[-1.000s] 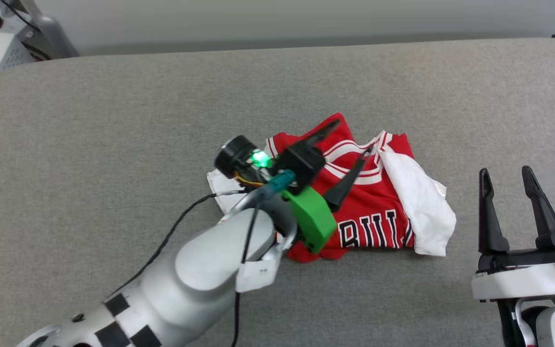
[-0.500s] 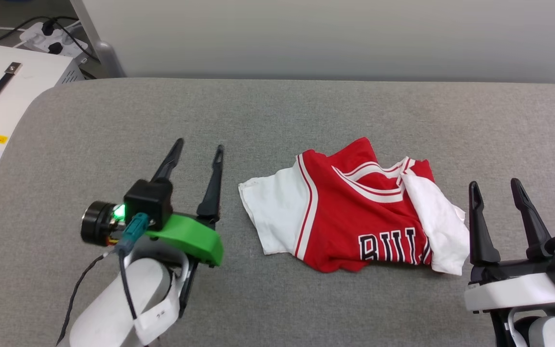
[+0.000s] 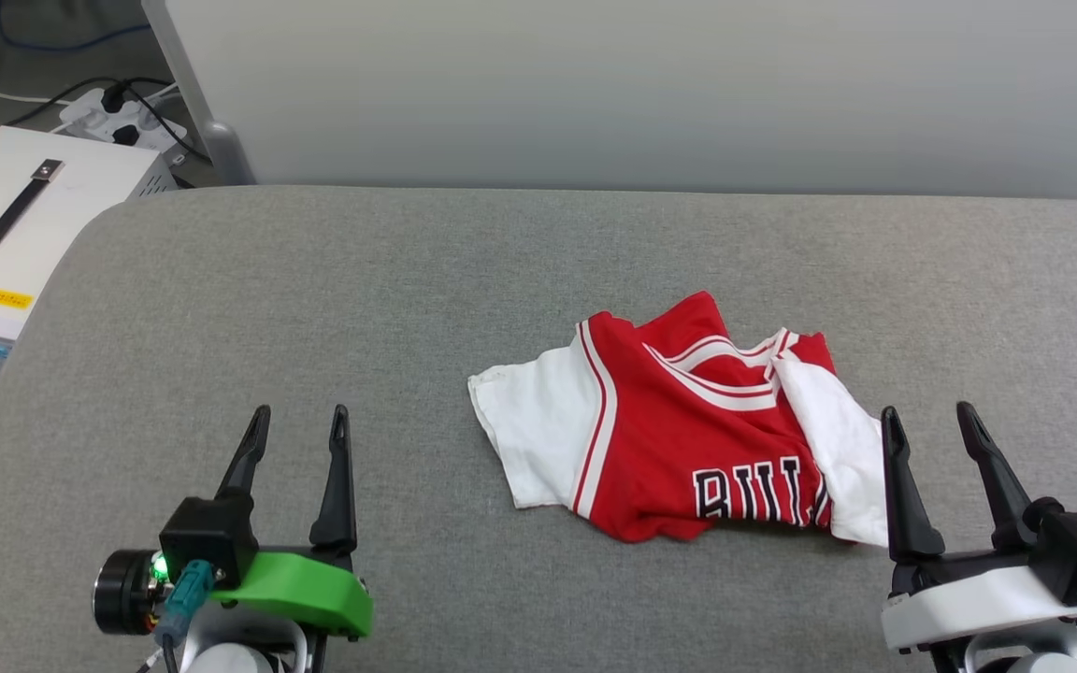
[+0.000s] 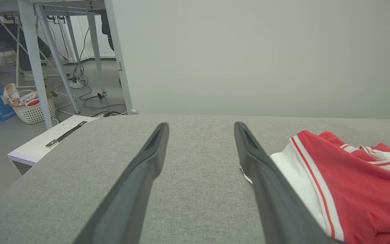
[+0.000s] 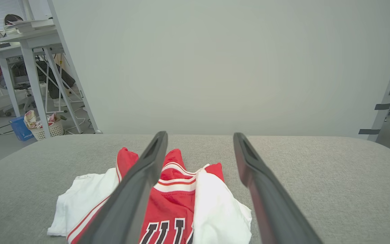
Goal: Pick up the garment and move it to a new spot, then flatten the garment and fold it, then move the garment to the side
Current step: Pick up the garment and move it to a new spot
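Note:
The garment (image 3: 688,430), a red jersey T-shirt with white sleeves and dark "BULLS" lettering, lies loosely folded and rumpled on the grey padded table (image 3: 314,308), right of centre. My left gripper (image 3: 300,422) stands open at the lower left, well apart from the shirt, nothing between its fingers. In the left wrist view the garment (image 4: 344,183) lies just right of that gripper (image 4: 201,126). My right gripper (image 3: 929,416) is open at the lower right, beside the shirt's white right sleeve. The right wrist view shows the garment (image 5: 178,206) ahead, partly behind the left finger of the right gripper (image 5: 200,135).
A white case (image 3: 24,215) with a handle stands off the table's left edge, with a power strip and cables (image 3: 118,112) on the floor behind. A pale wall panel (image 3: 651,93) runs along the table's far edge. A laundry basket (image 4: 32,106) sits under desks at far left.
My left arm has pulled back from over the garment to the lower left, its gripper open throughout. The head camera tilted up, shifting the whole picture. The garment's left white sleeve now lies uncovered.

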Controlling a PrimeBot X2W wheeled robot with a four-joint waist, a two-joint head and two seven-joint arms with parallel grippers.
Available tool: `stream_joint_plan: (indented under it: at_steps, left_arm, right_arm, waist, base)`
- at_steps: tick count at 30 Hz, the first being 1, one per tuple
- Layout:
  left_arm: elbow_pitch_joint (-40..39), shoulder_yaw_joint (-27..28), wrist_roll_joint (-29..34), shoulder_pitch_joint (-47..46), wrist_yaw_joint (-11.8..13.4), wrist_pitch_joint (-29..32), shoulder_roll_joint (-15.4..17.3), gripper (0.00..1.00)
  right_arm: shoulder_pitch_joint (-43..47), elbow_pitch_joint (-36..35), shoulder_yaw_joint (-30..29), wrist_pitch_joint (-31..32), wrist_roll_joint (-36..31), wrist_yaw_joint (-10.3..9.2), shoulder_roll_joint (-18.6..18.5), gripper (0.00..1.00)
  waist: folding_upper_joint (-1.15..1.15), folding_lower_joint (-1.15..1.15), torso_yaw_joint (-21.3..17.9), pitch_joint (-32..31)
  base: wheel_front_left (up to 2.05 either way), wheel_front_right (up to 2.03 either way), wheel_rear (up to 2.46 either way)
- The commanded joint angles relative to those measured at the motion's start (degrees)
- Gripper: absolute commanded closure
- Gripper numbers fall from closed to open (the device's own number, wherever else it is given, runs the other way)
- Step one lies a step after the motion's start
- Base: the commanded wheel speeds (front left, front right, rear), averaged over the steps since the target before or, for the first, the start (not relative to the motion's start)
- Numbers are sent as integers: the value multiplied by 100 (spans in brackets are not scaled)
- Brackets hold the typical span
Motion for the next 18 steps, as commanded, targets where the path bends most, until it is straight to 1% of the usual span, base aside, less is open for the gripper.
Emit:
stream_joint_plan:
  at_steps: [1,6,11,12,18]
  left_arm:
    - [-10,119,114,163,-92,-33,-92,0]
    - [13,509,413,466,-368,-33,-389,0]
    - [97,790,642,618,-614,-33,-599,0]
    - [130,882,725,662,-703,-33,-673,0]
    - [231,1101,938,727,-938,-33,-862,0]
  right_arm:
    - [112,45,7,-28,34,-5,-4,0]
    - [257,181,1,-28,26,-5,-4,0]
    - [391,311,-20,-28,14,-5,-4,0]
    - [442,361,-31,-28,15,-5,-4,0]
    - [499,438,-25,-28,19,-5,-4,0]
  waist:
    - [0,0,-17,-56]
    - [0,0,-20,-134]
    - [0,0,-5,-199]
    - [0,0,4,-218]
    - [0,0,19,-229]
  base:
    - [0,0,0]
    - [0,0,0]
    - [0,0,0]
    - [0,0,0]
    - [0,0,0]
